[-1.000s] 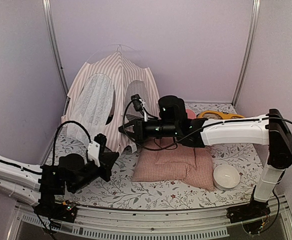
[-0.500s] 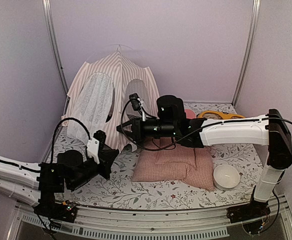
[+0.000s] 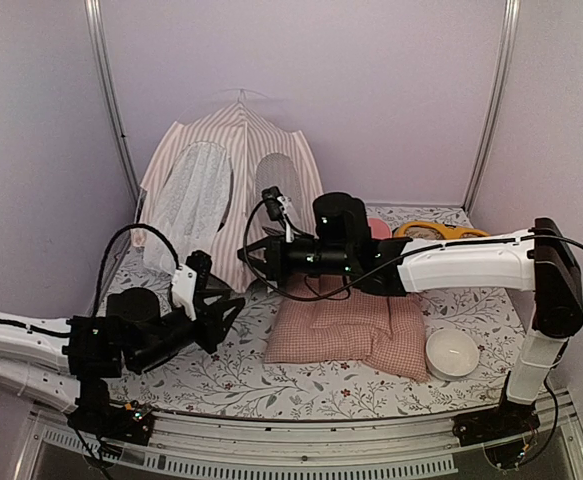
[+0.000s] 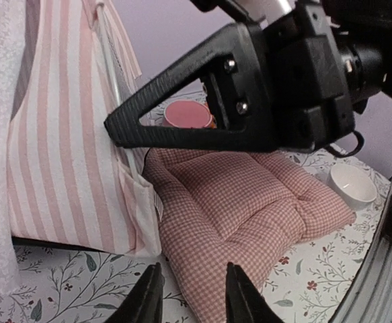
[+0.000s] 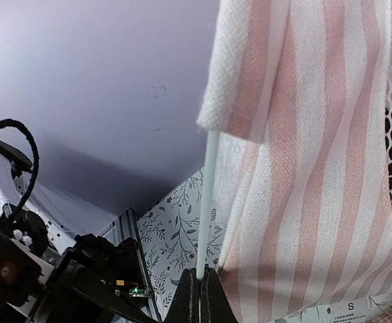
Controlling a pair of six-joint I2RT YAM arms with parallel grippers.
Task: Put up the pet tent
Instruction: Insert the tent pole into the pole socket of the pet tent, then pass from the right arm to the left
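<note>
- Left gripper: well above the desk at front left, fingers parted, released, nothing between them. It points at the cushion and the tent's near corner.
- Desk has a floral cover.
- Cushion: pink checked, flat mid-desk, just right of the left gripper.
- White bowl: on the desk, just beside the cushion's right corner, by the right arm's base.
- Right arm reaches leftward across the desk, above the cushion's far edge.
- Right gripper: clenched on the lower end of a thin white pole at the tent's right front corner. The pole runs up from the fingers into the fabric sleeve.
- Tent: pink-and-white striped, standing upright in the far left corner of the desk, close to the walls. Sheer white curtain on the left face, mesh window on the right face. Its near right hem is right by the cushion's left edge; can't tell if touching.
- Pink bowl: behind the right arm, mostly hidden.
- Yellow item: far right on the desk, by the back wall; too small to identify.
</note>
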